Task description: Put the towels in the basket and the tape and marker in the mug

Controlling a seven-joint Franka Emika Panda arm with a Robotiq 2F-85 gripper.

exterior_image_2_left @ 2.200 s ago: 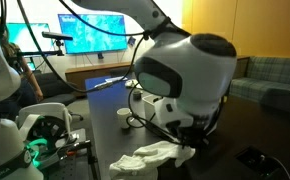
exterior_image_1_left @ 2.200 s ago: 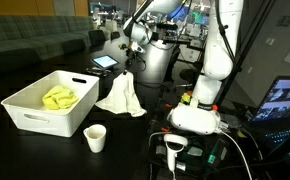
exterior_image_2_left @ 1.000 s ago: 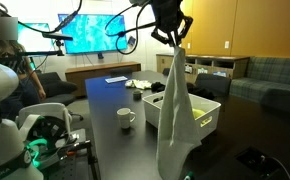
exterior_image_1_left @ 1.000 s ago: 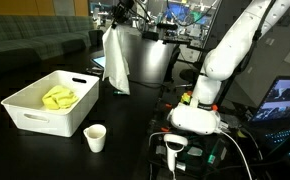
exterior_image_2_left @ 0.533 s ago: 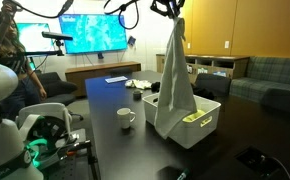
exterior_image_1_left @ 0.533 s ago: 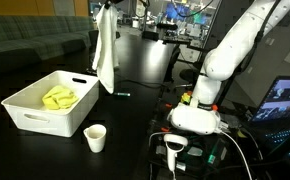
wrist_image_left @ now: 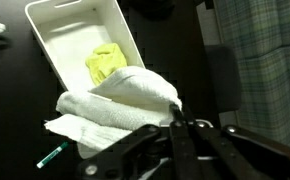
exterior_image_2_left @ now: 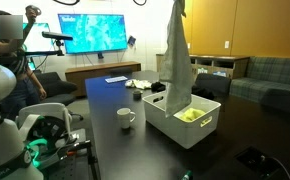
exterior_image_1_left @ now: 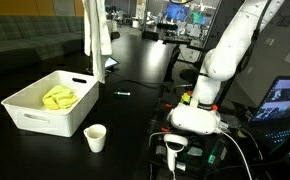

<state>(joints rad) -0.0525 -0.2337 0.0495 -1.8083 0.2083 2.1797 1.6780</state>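
Wrist view shows your pincer (wrist_image_left: 177,126) clamped shut on the white towel (wrist_image_left: 120,105), which hangs limp over the basket (wrist_image_left: 75,35) that holds the yellow towel (wrist_image_left: 105,63). Judged light, soft and floppy; a pinched top edge suffices, but trailing folds may catch the rim.

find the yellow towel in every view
Exterior view: the yellow towel lies in the basket, left of centre.
Exterior view: a yellow patch shows in the basket, right of centre, beside the hanging white towel.
Wrist view: upper middle, inside the basket.
Shared landmark: the basket.
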